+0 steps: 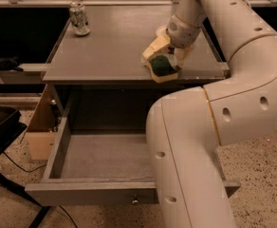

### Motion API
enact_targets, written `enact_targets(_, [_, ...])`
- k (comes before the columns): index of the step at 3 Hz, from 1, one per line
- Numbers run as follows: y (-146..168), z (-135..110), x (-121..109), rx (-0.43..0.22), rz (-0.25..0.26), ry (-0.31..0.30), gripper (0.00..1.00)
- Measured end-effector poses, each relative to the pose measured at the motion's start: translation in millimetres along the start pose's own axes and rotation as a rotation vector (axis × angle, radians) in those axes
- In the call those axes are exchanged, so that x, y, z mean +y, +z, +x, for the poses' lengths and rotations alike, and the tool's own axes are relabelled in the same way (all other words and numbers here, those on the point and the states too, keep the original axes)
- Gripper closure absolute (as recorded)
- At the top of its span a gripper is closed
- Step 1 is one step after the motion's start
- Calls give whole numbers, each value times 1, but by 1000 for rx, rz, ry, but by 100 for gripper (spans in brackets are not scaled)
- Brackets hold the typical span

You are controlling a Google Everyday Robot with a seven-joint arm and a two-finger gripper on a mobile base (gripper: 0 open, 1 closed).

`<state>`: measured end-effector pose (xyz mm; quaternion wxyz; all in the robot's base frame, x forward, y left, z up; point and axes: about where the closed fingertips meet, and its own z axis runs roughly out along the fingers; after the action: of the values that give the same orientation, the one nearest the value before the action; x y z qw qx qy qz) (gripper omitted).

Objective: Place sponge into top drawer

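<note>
The sponge (163,66), yellow with a dark green face, is between the open cream fingers of my gripper (164,61) near the front right edge of the grey table top (110,42). The gripper is wide open around the sponge, which sits tilted at or just above the table surface. The top drawer (100,175) is pulled open below the table, with its knob (135,201) on the front panel. My big white arm (200,141) covers the drawer's right part.
A crumpled metal can (79,19) stands at the table's back left. A cream bowl rim (161,31) shows behind the gripper. A cardboard box (40,127) sits to the left under the table, and a dark chair (1,132) stands at far left.
</note>
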<state>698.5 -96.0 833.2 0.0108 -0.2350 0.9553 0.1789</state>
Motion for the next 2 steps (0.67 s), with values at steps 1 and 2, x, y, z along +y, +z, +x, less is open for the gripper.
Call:
enact_targets(1, [0,0,0,0,0,0,16])
enact_targets(2, [0,0,0,0,0,0,47])
